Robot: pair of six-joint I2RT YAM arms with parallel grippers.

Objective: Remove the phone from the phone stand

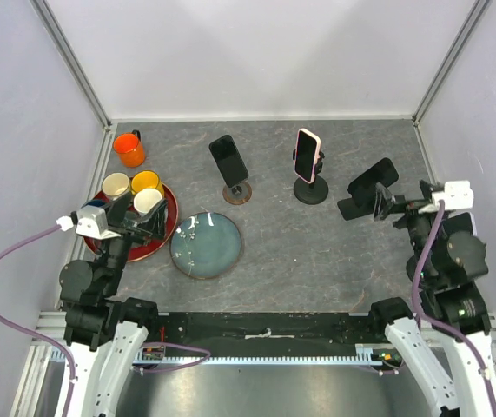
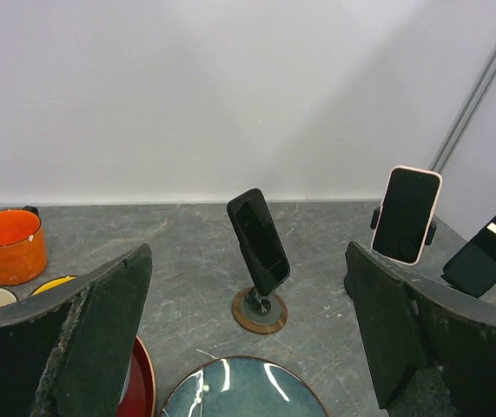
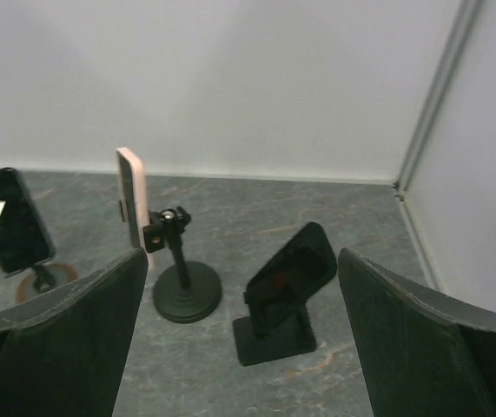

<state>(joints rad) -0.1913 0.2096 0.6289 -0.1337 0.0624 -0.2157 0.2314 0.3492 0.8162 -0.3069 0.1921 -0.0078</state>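
Observation:
Three phones stand on the grey table. A black phone [image 1: 228, 159] [image 2: 259, 241] leans on a stand with a round wooden base [image 1: 237, 193]. A pink-cased phone [image 1: 307, 155] [image 3: 131, 208] is clamped upright on a black round-based stand [image 1: 310, 191]. A third black phone [image 1: 373, 178] [image 3: 291, 274] rests tilted on a black square-based stand [image 1: 352, 208]. My right gripper [image 1: 386, 207] [image 3: 241, 261] is open just right of that phone, which shows between its fingers, untouched. My left gripper [image 1: 143, 219] [image 2: 248, 261] is open over the red tray, holding nothing.
A red tray [image 1: 148, 250] at the left holds cream [image 1: 115, 185], yellow [image 1: 146, 182] and white [image 1: 148, 201] cups. An orange mug [image 1: 129, 148] stands behind it. A blue-green plate [image 1: 206, 245] lies beside the tray. White walls close in the back and both sides.

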